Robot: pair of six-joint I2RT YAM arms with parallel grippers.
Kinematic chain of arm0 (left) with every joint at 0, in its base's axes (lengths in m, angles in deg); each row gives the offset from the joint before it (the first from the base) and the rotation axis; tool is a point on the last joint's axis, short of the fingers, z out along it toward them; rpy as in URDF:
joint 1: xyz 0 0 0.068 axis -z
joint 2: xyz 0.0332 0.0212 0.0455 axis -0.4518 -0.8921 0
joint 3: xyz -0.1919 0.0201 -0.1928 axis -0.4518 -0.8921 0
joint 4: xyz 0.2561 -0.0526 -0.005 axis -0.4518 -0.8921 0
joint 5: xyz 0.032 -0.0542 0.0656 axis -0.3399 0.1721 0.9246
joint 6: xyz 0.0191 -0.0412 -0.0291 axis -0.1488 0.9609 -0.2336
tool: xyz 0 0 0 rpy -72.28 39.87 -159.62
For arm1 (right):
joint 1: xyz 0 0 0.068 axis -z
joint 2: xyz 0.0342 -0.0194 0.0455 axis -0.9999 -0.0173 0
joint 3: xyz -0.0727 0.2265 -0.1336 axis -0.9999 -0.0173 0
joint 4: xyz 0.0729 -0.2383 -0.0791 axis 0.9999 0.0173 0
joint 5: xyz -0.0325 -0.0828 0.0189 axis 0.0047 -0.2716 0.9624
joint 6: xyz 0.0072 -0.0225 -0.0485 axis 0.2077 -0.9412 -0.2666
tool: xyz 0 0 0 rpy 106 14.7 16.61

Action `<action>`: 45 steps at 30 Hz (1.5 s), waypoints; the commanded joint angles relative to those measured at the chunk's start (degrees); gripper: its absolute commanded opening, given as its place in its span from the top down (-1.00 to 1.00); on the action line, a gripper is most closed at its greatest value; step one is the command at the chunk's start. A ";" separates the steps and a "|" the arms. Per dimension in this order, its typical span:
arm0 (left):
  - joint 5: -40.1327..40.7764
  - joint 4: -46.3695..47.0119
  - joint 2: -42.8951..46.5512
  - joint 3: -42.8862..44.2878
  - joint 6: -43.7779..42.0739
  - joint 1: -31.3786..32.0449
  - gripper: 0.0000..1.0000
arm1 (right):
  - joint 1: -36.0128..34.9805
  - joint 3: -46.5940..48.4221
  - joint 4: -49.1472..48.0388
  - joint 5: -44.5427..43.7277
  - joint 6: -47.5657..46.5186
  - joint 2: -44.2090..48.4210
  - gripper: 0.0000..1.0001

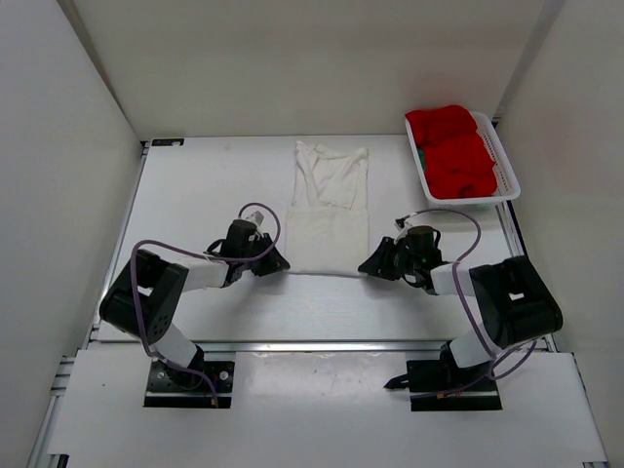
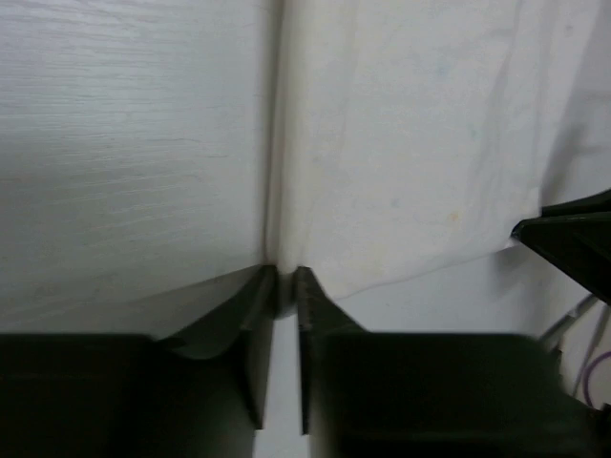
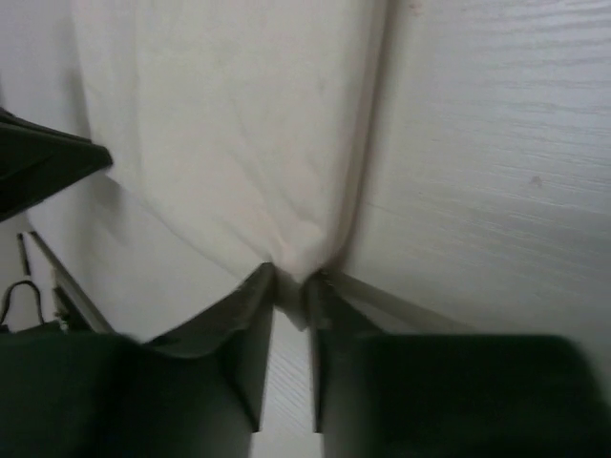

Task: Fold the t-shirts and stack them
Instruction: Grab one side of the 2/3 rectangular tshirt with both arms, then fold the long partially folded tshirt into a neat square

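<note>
Where the cream shirt's [image 1: 330,210] near hem lies on the bench [image 1: 205,185], the left end effector [image 1: 275,261] and the right end effector [image 1: 368,265] each clench one bottom corner, cloth pinched between narrow jaws. The shirt runs away from them as a long strip, sides folded in, collar at the far end. At far right, a white basket [image 1: 507,171] holds the red shirt [image 1: 453,146], heaped beside a sliver of green shirt [image 1: 418,156].

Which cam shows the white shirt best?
Top external: the whole white shirt shows, collar to hem. Left wrist shows only the hem end, a corner pinched in each gripper; right wrist shows only the same hem end, from the other side.
</note>
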 commanded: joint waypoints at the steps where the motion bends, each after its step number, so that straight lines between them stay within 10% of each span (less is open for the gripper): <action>1: 1.89 -2.22 -1.09 -0.01 -0.29 0.37 0.61 | -0.77 0.84 -0.96 0.03 0.61 -1.66 0.75; 4: 2.24 -4.23 1.36 -0.18 -0.03 0.36 0.99 | -0.60 0.24 0.01 -0.58 0.25 1.23 1.00; 13: -0.75 -15.47 19.64 -10.37 -2.22 2.73 1.00 | -6.39 -10.21 8.70 -6.20 1.21 19.33 0.99; 18: -2.94 -29.55 38.91 -20.48 -0.47 5.64 1.00 | -22.64 -16.82 21.26 -15.78 10.96 39.37 1.00; 23: -3.48 -46.95 57.71 -12.96 3.57 4.22 1.00 | -36.79 -9.56 38.65 -28.51 20.46 54.31 1.00; 34: -4.79 -22.88 19.86 13.49 -2.48 -7.80 1.00 | -0.62 13.47 19.90 -2.10 -1.68 19.23 1.00; 45: 2.44 -20.50 -17.40 44.08 0.05 -12.28 1.00 | 6.95 52.04 24.26 4.33 -4.32 -23.06 1.00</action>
